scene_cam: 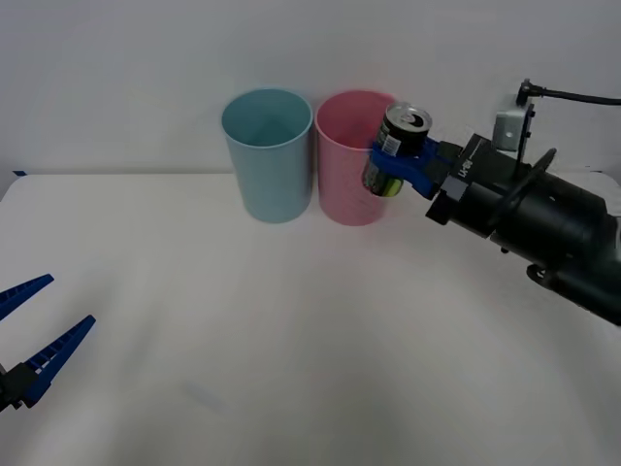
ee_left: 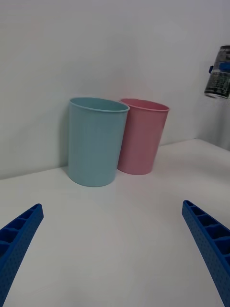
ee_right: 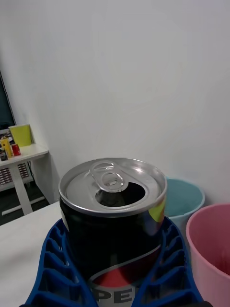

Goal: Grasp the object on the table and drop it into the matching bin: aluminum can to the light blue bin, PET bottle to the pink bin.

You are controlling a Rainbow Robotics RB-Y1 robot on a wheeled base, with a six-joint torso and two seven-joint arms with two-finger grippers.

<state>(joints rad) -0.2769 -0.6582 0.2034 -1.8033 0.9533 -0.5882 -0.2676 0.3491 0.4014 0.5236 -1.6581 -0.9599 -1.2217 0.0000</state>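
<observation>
Right fingers [scene_cam: 398, 165] grip can [scene_cam: 398, 146] aloft.

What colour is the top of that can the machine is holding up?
Shiny silver, with a pull-tab; the aluminum can shows this best in the right wrist view.

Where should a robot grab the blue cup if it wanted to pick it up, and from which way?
Probably the light blue bin is best gripped by its rim, coming straight down from above. It stands upright with its mouth open, and its round body looks wide for two fingers. Take the rim on its left side: the pink bin stands close on its right, and the open left end effector waits on that side.
</observation>
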